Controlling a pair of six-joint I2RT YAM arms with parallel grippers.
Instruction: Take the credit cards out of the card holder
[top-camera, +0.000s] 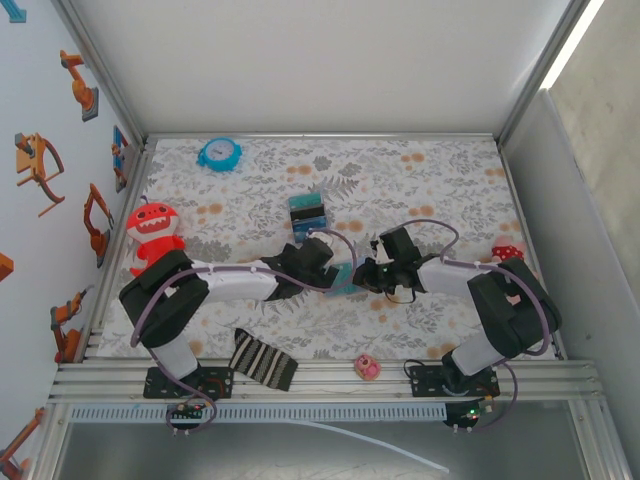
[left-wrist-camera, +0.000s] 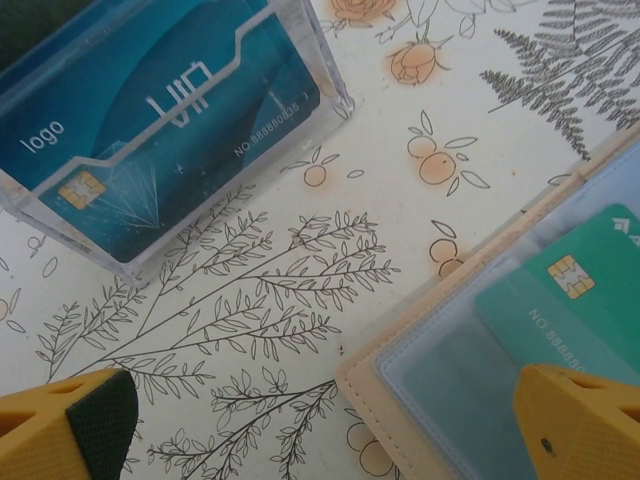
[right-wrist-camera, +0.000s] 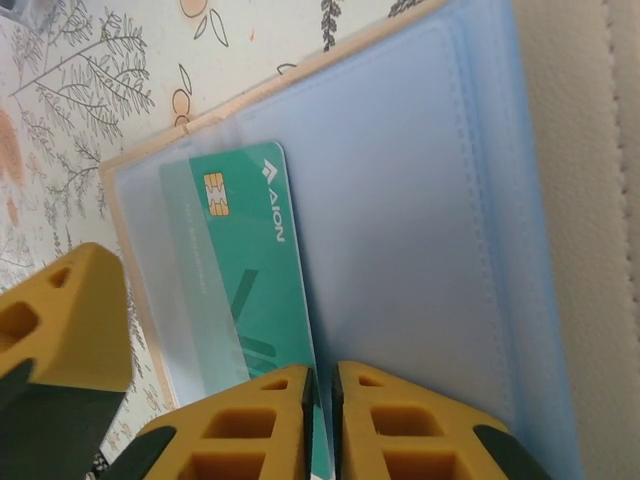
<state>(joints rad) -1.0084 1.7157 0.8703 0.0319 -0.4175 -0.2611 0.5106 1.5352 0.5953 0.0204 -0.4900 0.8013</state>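
So the card holder (right-wrist-camera: 400, 200) is lying open on the flowery tablecloth (left-wrist-camera: 250, 300) around mid-table, right between the two arms, with the pale blue inside facing up. A green card (right-wrist-camera: 245, 250) is sitting in its clear pocket. The right gripper (right-wrist-camera: 322, 395) is pinching down to a thin slit on that card's lower edge. The left gripper (left-wrist-camera: 325, 415) is hanging with its fingers spread wide, gripping nothing, one finger over the holder's edge. A clear stand (left-wrist-camera: 325, 85) carrying a blue card (left-wrist-camera: 150, 120) is standing nearby.
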